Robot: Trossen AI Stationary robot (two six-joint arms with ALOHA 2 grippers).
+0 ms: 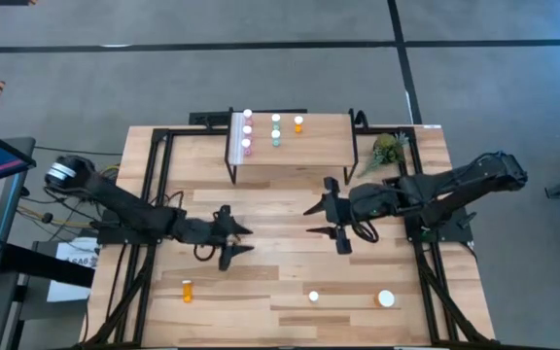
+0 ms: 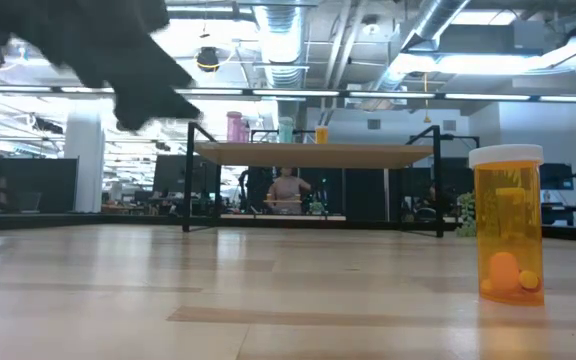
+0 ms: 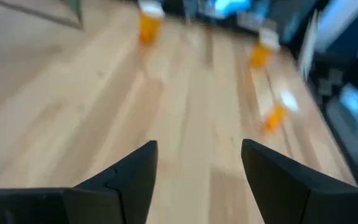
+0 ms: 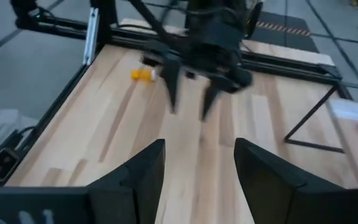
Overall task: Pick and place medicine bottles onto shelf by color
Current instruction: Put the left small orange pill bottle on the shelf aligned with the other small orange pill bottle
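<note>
Bottles (image 1: 274, 129) sit colour-grouped on the shelf (image 1: 319, 146); three orange ones wait across the table from it while my grippers (image 1: 321, 221) hover spread, empty.

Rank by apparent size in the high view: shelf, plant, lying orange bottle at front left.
1. shelf, largest by far.
2. plant, clearly smaller than the shelf.
3. lying orange bottle, smallest.
The view is slanted, so nearness somewhat skews this.
</note>
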